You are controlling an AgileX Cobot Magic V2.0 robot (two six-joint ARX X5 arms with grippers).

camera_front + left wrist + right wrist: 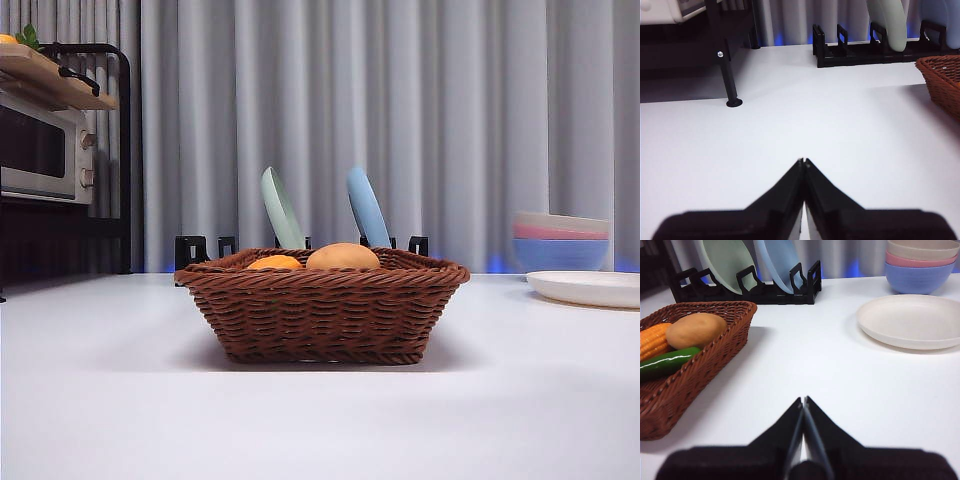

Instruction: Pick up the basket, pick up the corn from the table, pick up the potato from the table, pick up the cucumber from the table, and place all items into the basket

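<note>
My left end effector (803, 161) and right end effector (803, 400) are closed, empty; between them the basket (720, 347) holds corn (652, 340), potato (696, 330), cucumber (665, 363).

White table (100, 400) — basket (320, 310), plate (590, 288), bowl stack (560, 245), dish rack (745, 290) w/ plates.

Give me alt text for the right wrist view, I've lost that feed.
The basket holds the corn, potato and cucumber on the table. The right end effector is shut and empty, apart from the basket. Beyond: a plate rack, a white plate, stacked bowls.
</note>
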